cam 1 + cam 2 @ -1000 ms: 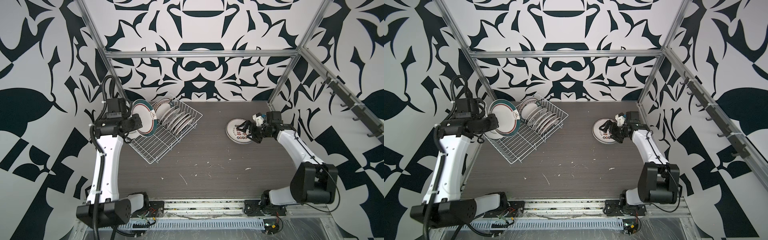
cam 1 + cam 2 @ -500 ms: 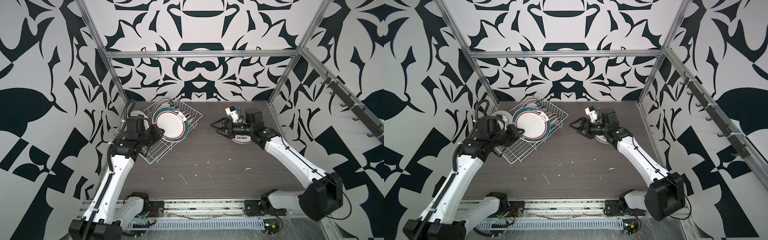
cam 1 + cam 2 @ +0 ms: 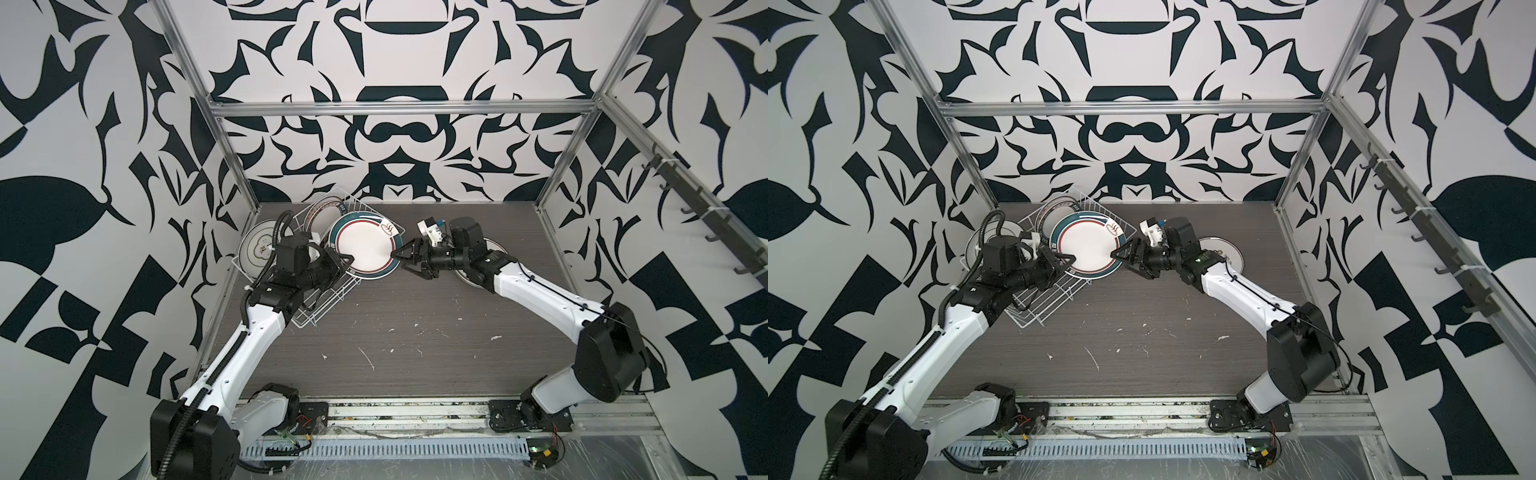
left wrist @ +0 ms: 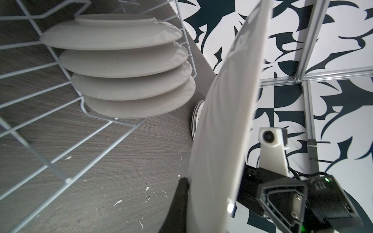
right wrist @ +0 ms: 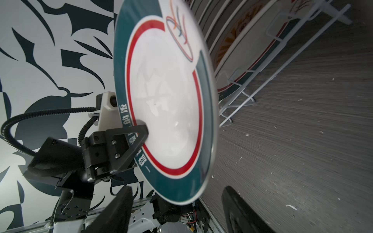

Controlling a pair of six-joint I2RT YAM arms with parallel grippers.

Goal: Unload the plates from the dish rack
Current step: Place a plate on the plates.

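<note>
Right wrist shows the left tool clamping a white, teal-rimmed, red-ringed plate; right tool gapes around its edge.

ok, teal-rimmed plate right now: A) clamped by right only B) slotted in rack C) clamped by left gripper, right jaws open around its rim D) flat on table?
C: the left gripper pinches the teal-rimmed plate in mid-air; the right gripper straddles the far rim, gaps showing.

Left hand clamped tight, right hand agape.
</note>
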